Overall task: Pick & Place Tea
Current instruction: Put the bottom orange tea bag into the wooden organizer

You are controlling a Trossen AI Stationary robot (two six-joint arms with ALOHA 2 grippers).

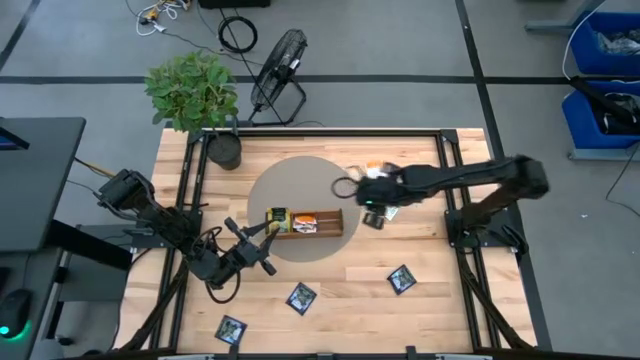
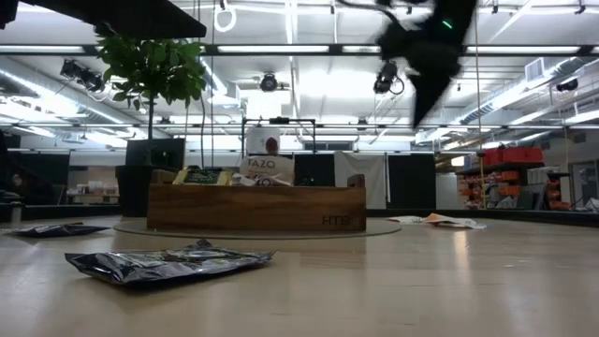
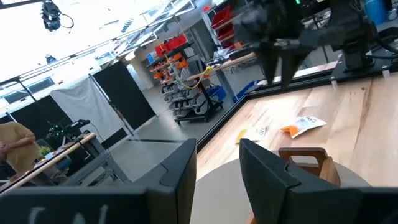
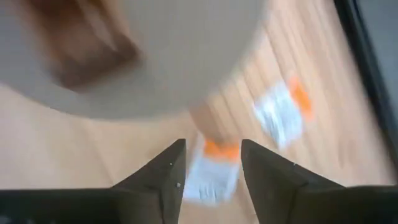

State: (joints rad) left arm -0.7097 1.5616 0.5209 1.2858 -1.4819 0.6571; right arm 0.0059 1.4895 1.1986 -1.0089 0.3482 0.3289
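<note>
1. The right hand hangs above the wooden surface, just past the right end of the long brown wooden tray, and holds nothing; in the right wrist view its two dark fingers stand apart, with bare wood and sachets showing between them.
2. Directly beneath that hand lie orange-and-white tea sachets, one of them seen through the gap between the fingers and another a little further off (the view is smeared, so I cannot tell how many lie there).
3. The tray sits on a round grey mat in the middle of the surface, and a yellow-green sachet stands in its left end beside other sachets, one of them white and lettered TAZO in the low view.
4. Three dark navy sachets lie flat on the near part of the surface, well apart: one towards the left corner, one below the tray, one further right.
5. The left hand waits close to the left end of the tray, its fingers apart with nothing between them.
6. A potted plant stands at the far left corner.
</note>
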